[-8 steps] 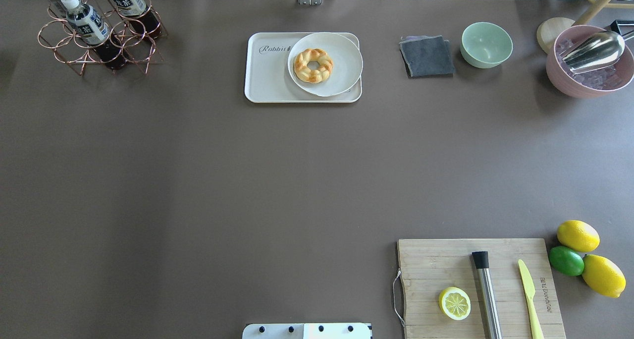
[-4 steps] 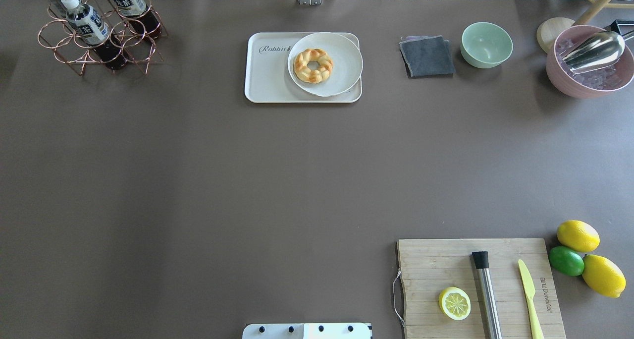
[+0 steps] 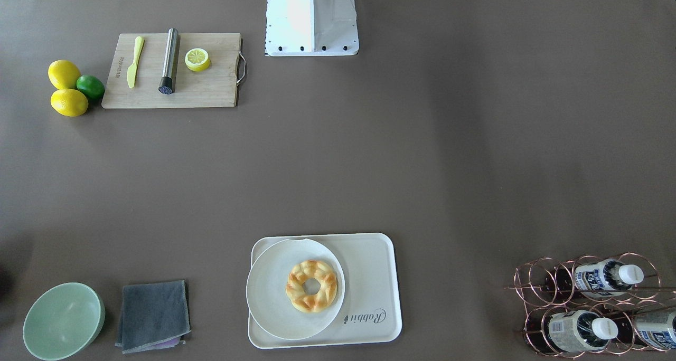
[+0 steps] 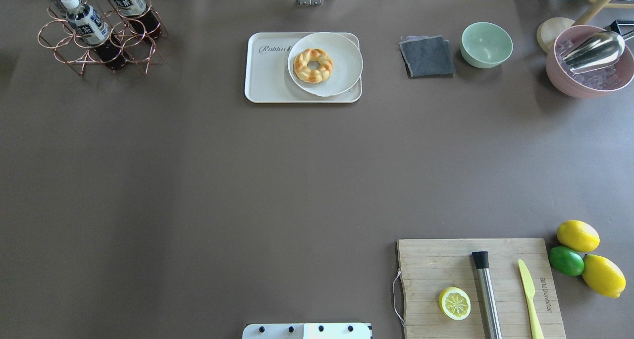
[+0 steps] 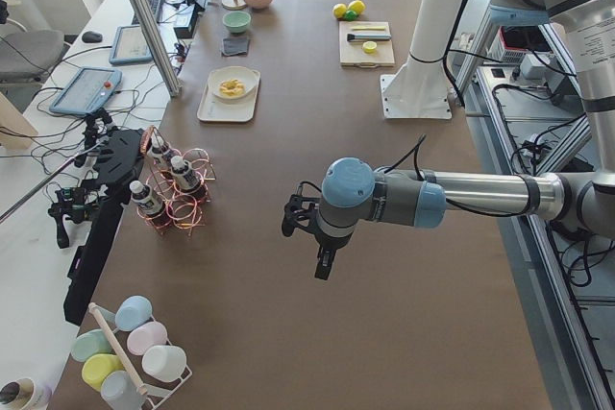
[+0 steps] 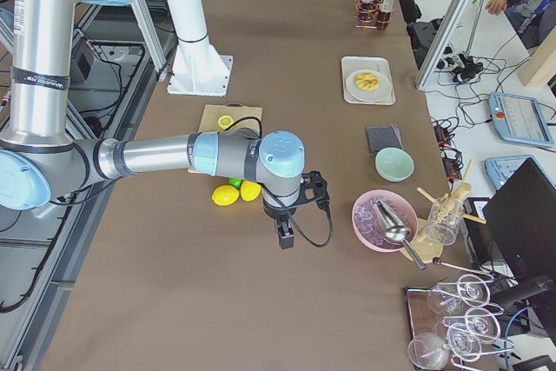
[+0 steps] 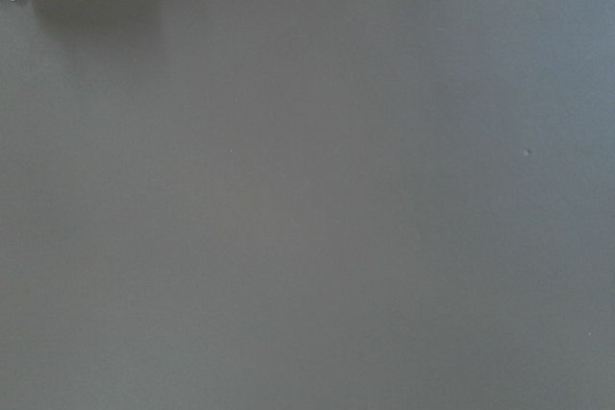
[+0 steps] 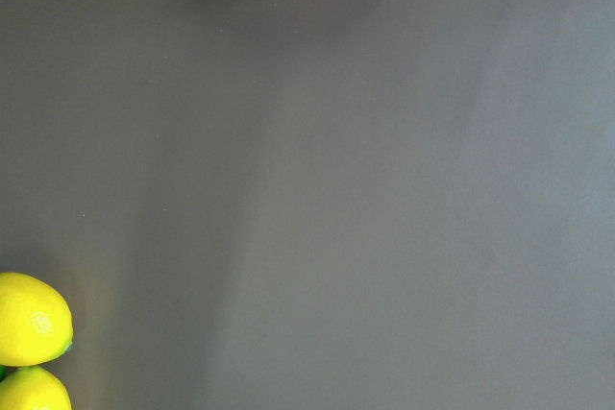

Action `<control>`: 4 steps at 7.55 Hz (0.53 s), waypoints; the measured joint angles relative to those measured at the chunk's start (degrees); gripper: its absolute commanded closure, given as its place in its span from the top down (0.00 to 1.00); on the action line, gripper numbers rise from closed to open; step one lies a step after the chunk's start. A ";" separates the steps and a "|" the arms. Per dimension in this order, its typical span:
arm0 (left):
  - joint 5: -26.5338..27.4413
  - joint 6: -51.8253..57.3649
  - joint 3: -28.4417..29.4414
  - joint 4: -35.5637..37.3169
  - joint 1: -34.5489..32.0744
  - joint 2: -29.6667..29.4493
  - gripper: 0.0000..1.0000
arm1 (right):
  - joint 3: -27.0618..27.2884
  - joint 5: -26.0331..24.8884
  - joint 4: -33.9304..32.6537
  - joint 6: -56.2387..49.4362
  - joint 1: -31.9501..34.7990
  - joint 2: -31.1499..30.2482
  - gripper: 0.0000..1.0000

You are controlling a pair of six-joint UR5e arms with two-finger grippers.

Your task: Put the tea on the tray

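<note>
So what are the jaws doing right now, released or clenched? (A)

Honestly, can't tell for either one. The left jaws hang off the left arm (image 5: 480, 199), pointing down over bare brown surface (image 4: 198, 180), and only the side camera catches them. Same story for the right jaws on the right arm (image 6: 156, 155). They hover near the lemons (image 4: 578, 236) and the pink bowl (image 4: 569, 88) of ice. (B)

And the tea? (A)

Well apart from both arms. Three bottles of tea (image 4: 88, 26) sit tilted in a copper wire rack (image 3: 549, 292) at the surface's far left corner. The tray (image 4: 267, 76) is further along the far edge, carrying a round white plate (image 4: 342, 76) with a braided ring pastry (image 4: 313, 65) on it. The plate covers the tray's right part and pokes a bit over its rim. (B)

Other stuff around? (A)

Right of the tray there's a folded grey cloth (image 4: 427, 56), a green bowl (image 4: 486, 44), then the pink bowl with a metal scoop (image 4: 594, 50) in it. At the near right there's a wooden cutting board (image 4: 436, 264) with a lemon half (image 4: 454, 303), a metal muddler (image 4: 488, 294) and a yellow-green knife (image 4: 529, 292). A lime (image 4: 566, 260) is tucked between the lemons, just beside the board. (B)
</note>
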 measured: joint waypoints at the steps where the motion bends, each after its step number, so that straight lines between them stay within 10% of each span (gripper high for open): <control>1: 0.01 -0.03 0.05 -0.19 0.13 0.07 0.98 | 0.01 0.04 0.10 -0.04 0.00 0.03 1.00; 4: 0.08 -0.62 0.19 -0.37 0.18 0.22 0.98 | 0.04 0.23 0.78 0.12 -0.04 0.02 1.00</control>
